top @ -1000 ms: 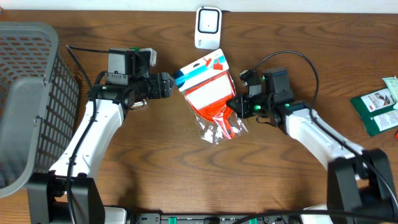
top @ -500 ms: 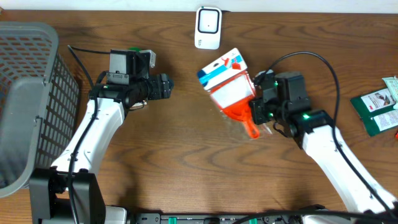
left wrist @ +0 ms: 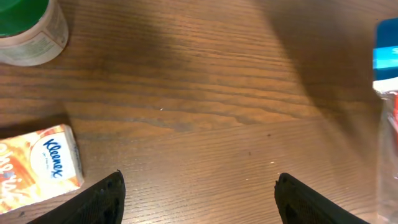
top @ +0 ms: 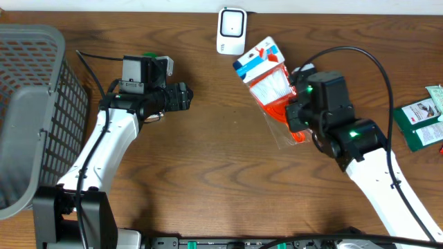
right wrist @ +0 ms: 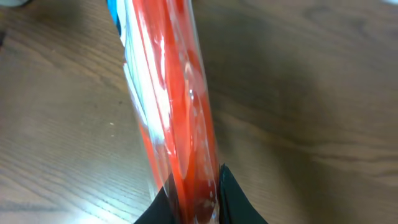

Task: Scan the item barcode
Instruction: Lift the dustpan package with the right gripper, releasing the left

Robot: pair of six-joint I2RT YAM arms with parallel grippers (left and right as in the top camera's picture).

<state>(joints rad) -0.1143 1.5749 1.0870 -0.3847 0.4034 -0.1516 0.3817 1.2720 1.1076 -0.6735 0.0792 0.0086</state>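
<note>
right claw [right wrist: 186, 202]: closed on the lower end of the bagged item; both fingers [right wrist: 235, 200] pinch the clear film and the red part inside.
held thing: red plastic tool in a clear bag with a blue-and-white header card [top: 266, 75]. Seen edge-on in the wrist view [right wrist: 177, 112], it runs straight out from the jaws.
change over the last second: the package was over mid-table between the two arms, its header card just beside the left claw's tips. The right arm has since swung it up and to the right, and the bag now sits steeper.
item position now: off the wood, carried by the right claw alone. The header card is near the white scanner [top: 232, 30], below and to its right, not touching.
left claw [top: 185, 97]: jaws wide and empty [left wrist: 199, 199], well apart from the package. Only the card's blue corner [left wrist: 387, 53] and part of the red tool in its film show at the edge of its view.
meaning for task (judgement): handover done, approach to the scanner under way. I cannot tell which face carries the barcode, so the card may need turning toward the scanner window.
bystanders: Kleenex pack [left wrist: 40, 163] and green-lidded jar [left wrist: 28, 28] by the left arm, grey basket [top: 34, 104] far left, green packets [top: 421, 123] far right.
</note>
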